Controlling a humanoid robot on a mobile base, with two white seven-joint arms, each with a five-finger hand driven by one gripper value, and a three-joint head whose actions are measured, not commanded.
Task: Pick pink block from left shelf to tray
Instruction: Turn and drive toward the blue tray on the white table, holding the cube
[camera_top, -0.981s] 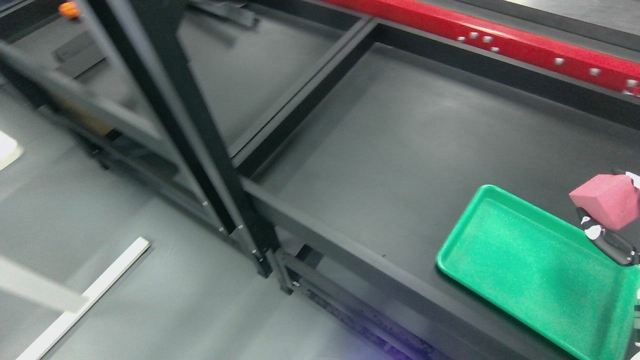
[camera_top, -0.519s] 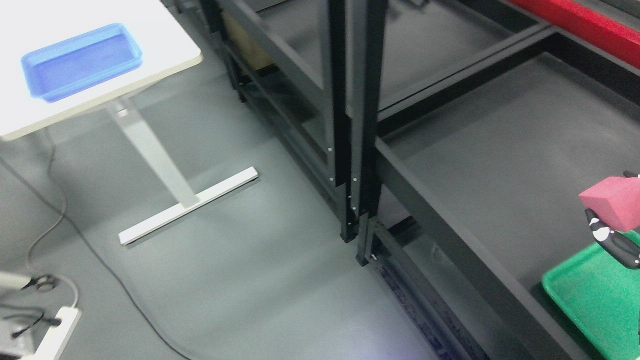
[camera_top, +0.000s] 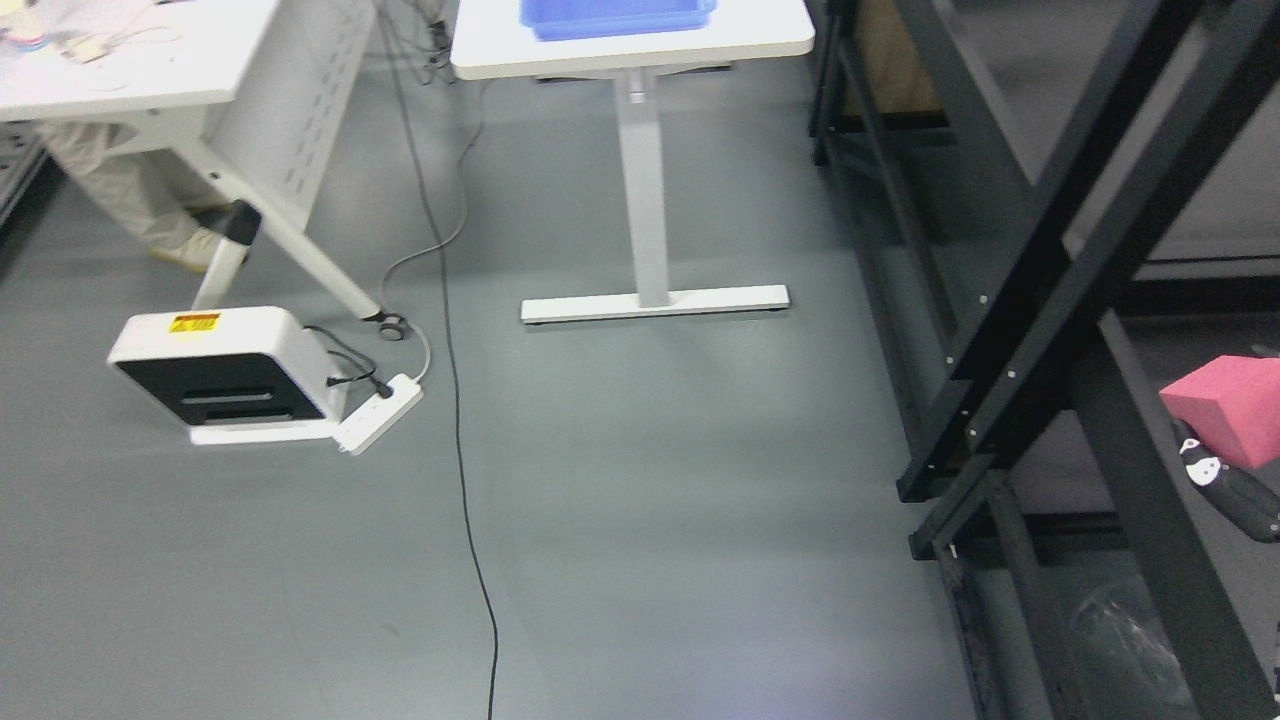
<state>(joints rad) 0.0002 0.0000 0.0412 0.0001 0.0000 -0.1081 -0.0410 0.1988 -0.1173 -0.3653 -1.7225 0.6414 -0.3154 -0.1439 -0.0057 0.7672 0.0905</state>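
Block (camera_top: 1228, 408): right edge, mid-height, on the hand's finger (camera_top: 1232, 490)
Shelf frame (camera_top: 1040, 300): right third, left of the block
Table (camera_top: 640, 150): top centre, bin (camera_top: 615, 15) on it
Printer (camera_top: 215, 375): left, power strip (camera_top: 378, 412) just right

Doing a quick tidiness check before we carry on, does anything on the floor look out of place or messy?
A white power strip and black cable trail loose across the open floor beside the white box unit, a possible snag. The right hand holds the pink block normally.
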